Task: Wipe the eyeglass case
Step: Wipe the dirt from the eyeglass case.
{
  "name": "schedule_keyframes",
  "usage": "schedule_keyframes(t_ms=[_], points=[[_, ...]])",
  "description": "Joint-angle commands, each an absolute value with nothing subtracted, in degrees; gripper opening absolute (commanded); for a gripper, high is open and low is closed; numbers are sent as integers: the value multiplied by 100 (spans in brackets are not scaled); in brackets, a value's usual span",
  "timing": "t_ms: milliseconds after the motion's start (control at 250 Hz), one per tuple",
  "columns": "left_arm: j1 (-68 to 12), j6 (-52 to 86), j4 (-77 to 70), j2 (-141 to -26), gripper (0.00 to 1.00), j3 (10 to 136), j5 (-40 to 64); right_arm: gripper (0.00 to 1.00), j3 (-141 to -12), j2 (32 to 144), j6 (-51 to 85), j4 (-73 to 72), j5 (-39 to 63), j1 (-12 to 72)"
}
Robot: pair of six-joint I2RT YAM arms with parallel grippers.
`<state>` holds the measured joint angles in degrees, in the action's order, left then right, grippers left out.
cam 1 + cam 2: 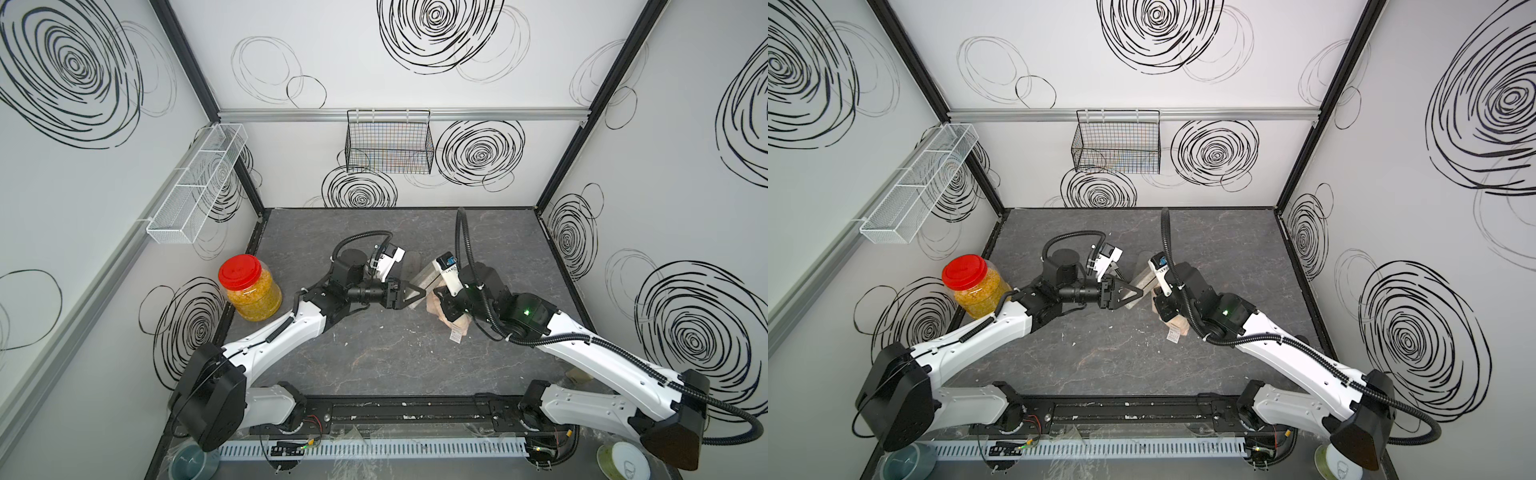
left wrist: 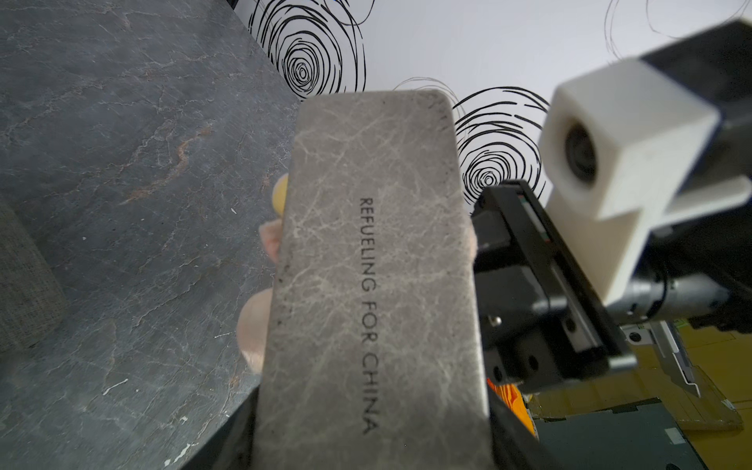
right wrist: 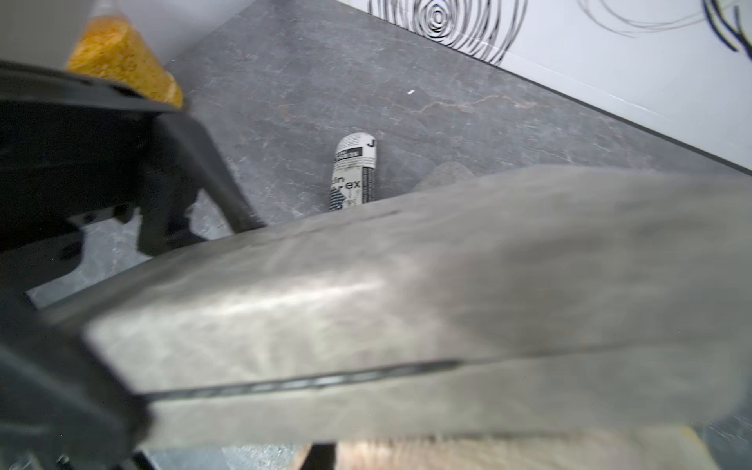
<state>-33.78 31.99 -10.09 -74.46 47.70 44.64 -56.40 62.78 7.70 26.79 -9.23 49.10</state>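
Hanging above the middle of the desk rather than lying on it, the grey marbled rectangular eyeglass case (image 1: 427, 277) is pinched at one short end by the left gripper (image 1: 413, 291), whose black fingers are clamped across its width. In the left wrist view the lettered face runs away from them. Lifting the case this way likely frees its faces for rubbing, and the tilt turns its underside toward the other arm.

There the right gripper (image 1: 442, 301), jaws together, pinches a pinkish fluffy cloth (image 1: 452, 323) that bunches round it and peeks out past both long sides of the case. The cloth seems pressed against the case's hidden face, so I judge this to be the wiping stroke itself, though the contact cannot be seen. If the cloth pushes hard, the case could slip in that end-on grip.

On the dark grey stone-patterned desk (image 1: 374, 357) beneath lies a small newspaper-printed roll (image 3: 354, 175), apart from the case. A clear plastic jar with red lid and yellow filling (image 1: 249, 286) stands at the desk's left edge, out of both arms' way.
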Motion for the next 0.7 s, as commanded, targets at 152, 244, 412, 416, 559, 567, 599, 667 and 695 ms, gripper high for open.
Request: schedule_keyframes(t_ms=[152, 244, 412, 416, 559, 567, 599, 667, 695], points=[[-3602, 2886, -800, -7677, 56, 4960, 4619, 4, -5485, 6122, 911, 1741, 85, 5061], [-3694, 2795, -669, -7732, 56, 5018, 4498, 3, -5244, 6093, 960, 1550, 23, 5231], [-3888, 3015, -924, -7770, 56, 4927, 4374, 2, -5357, 6157, 1167, 1890, -1066, 4835], [-3891, 3019, -932, -7770, 55, 4924, 4371, 2, -5368, 6150, 1168, 1894, -1096, 4830], [-3956, 3291, -1323, -7821, 56, 4849, 4393, 3, -5315, 5890, 1111, 1786, -808, 4644], [-3960, 3299, -1333, -7826, 55, 4855, 4401, 3, -5306, 5874, 1102, 1763, -738, 4642], [-3955, 3310, -1348, -7842, 56, 4875, 4408, 3, -5260, 5815, 1086, 1671, -461, 4656], [-3958, 3322, -1351, -7890, 55, 4937, 4412, 4, -5184, 5718, 1072, 1547, -35, 4762], [-3955, 3326, -1346, -7913, 55, 4964, 4421, 5, -5169, 5707, 1073, 1521, -14, 4854]])
